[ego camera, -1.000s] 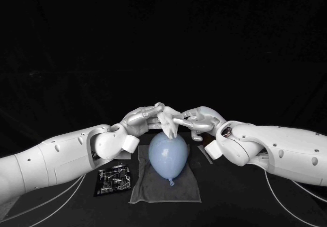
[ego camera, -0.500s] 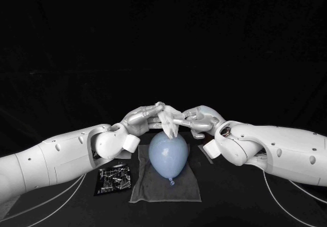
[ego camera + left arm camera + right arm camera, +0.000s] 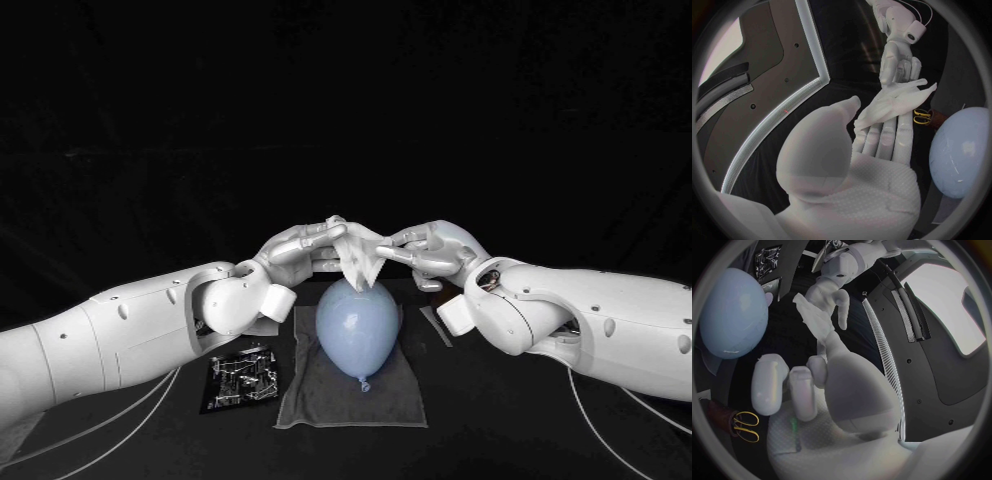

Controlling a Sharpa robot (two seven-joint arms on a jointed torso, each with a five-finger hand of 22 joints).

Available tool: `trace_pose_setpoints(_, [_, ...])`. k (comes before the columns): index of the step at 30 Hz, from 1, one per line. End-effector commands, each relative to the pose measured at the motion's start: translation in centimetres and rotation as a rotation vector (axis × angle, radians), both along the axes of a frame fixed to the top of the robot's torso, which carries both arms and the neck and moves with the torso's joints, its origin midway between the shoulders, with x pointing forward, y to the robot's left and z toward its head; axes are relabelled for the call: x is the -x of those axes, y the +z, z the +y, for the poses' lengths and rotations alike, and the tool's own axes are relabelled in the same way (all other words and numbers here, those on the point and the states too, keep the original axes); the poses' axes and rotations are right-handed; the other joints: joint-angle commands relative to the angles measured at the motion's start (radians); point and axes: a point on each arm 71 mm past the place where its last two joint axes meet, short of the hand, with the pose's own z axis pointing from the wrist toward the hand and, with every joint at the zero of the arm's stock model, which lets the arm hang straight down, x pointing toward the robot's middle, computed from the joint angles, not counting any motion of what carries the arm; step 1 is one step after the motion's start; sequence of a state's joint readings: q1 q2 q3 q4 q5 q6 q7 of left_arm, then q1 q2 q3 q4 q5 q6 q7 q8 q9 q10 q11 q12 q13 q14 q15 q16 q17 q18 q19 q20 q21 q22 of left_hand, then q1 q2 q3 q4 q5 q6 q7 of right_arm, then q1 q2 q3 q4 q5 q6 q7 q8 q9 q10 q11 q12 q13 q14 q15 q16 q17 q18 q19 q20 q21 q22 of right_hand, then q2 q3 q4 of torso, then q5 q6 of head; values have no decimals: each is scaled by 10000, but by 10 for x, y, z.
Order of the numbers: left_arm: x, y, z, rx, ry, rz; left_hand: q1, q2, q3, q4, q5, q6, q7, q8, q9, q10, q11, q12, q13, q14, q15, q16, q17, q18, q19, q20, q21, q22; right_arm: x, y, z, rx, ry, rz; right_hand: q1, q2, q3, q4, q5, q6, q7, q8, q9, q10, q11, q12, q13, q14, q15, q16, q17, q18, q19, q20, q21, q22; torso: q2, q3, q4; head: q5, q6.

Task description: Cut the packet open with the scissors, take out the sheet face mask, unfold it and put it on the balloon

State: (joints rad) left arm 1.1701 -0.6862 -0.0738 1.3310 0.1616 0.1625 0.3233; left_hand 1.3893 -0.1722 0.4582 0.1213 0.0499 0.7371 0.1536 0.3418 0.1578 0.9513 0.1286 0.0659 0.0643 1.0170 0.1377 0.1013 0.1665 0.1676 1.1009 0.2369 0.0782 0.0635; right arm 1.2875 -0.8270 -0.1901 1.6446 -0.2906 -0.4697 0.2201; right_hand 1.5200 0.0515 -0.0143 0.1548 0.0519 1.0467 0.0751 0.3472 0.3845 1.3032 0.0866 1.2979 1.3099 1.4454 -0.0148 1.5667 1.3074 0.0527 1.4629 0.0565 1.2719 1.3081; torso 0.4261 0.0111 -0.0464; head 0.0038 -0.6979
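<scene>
A: Status? Near edge first.

B: Packet (image 3: 241, 378) lies flat near the bench's (image 3: 476, 440) near edge, just left of the towel (image 3: 351, 405). Nothing holds it. The mask's out, so I'd call cutting done.

A: Balloon?

B: Balloon (image 3: 356, 325) is on the towel, mid-bench, with its knot toward the near edge and its fat end toward the far edge.

A: Hands?

B: Left hand (image 3: 300, 255) and right hand (image 3: 426, 255) both grip the mask (image 3: 361, 255), one from each side, in the air over the balloon's far end. It's partly folded, with a point hanging toward the balloon. Can't tell if it touches.

A: Scissors?

B: Scissors (image 3: 921, 116) are on the bench, right of the balloon's far end, untouched.

A: Step?

B: Unfolding, I'd say. Placing not started.

A: Handling notes?

B: Judging by how it droops, the mask is thin, limp and probably wet. It'll likely cling to itself and tear if yanked. Best to pinch the outer edges, one hand per side, and spread slowly. Avoid gripping mid-sheet, which would bunch it.

A: Balloon risk?

B: It's light and round, so it'll roll or skid if pushed. The towel helps. Lay the mask on, don't press.
</scene>
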Motion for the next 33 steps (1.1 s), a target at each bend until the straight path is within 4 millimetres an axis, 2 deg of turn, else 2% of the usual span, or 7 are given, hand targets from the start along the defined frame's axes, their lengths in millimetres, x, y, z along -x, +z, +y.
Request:
trace_pose_setpoints(1, [-1, 1, 0, -454, 272, -392, -93, -195, -243, 34, -19, -161, -125, -115, -36, 38, -1, -7, 0, -39, 74, -13, 39, 152, -342, 97, -159, -14, 2, 3, 3, -187, 112, -76, 979, 1013, 74, 13, -24, 42, -26, 47, 17, 1377, -885, 731, 299, 1254, -438, 41, 2634, 36, 361, -88, 12, 1889, -6, -10, -3, -4, -38])
trace_pose_setpoints(6, [-1, 0, -4, -649, 255, -487, -231, -269, -628, 100, -22, -643, -387, -391, -132, -53, 152, -27, -5, -222, 149, -120, 80, 177, -565, 200, -135, 9, 3, 3, 7, -157, 348, 52, 977, 1007, 108, -8, -23, 25, -25, 56, 22, 1372, -885, 711, 288, 1254, -443, 41, 2634, 39, 356, -95, -3, 1884, 3, -11, 14, 3, -51])
trace_pose_setpoints(11, [-1, -1, -5, -1045, 467, -624, -99, -327, -1057, 36, -23, -1721, -172, -919, -343, -82, 185, -9, 4, 12, 56, 31, 261, 190, -429, 141, -43, 42, 5, 4, 10, -151, 337, -44, 974, 998, 178, -50, -23, 19, -28, 89, 35, 1403, -890, 731, 327, 1254, -448, 41, 2634, 19, 381, -105, 100, 1907, 11, -7, 9, 40, -84])
trace_pose_setpoints(14, [-2, -1, -5, -1235, 653, -702, 102, -296, -1366, -39, -20, -1945, -118, -1010, -367, -133, 145, 30, 10, 59, 14, 144, 419, 187, -230, 66, 37, 62, 4, 5, 10, -124, 202, -154, 969, 986, 225, -80, -23, 23, -32, 113, 45, 1426, -895, 745, 352, 1254, -453, 41, 2634, 10, 394, -111, 151, 1919, 11, -7, 8, 40, -98])
trace_pose_setpoints(23, [-3, 0, -4, -1423, 1011, -873, 468, -52, -1785, -133, -20, -1286, 30, -634, -157, 192, 76, 204, 42, -18, -64, 471, 779, 178, 99, -67, 156, 65, 4, 6, 9, 245, -201, -466, 863, 957, 774, -327, -20, 52, -54, 278, 117, 1607, -921, 892, 593, 1254, -479, 41, 2634, -47, 478, -141, 479, 1991, -5, -2, -2, 50, -107])
trace_pose_setpoints(31, [-3, 1, -3, -1418, 1309, -990, 720, 132, -1936, -190, -20, -711, 247, -256, 26, 699, 148, 410, 71, 4, -154, 791, 1090, 181, 194, -131, 179, 69, 6, 8, 6, 558, -412, -645, -141, 556, 2482, -938, -31, -141, -32, 551, 404, 1611, -903, 748, 637, 1254, -468, 41, 2634, -41, 446, -136, 507, 1979, -3, -4, -5, 31, -102])
trace_pose_setpoints(33, [-4, 1, -3, -1386, 1338, -991, 758, 175, -1927, -193, -20, -664, 241, -216, 42, 767, 124, 431, 72, 16, -168, 830, 1131, 180, 202, -142, 180, 68, 5, 7, 5, 697, -443, -515, -759, 269, 3424, -1244, -45, -237, 11, 668, 563, 1612, -919, 700, 666, 1254, -450, 41, 2634, -33, 427, -131, 487, 1967, -4, -5, -5, 26, -112])
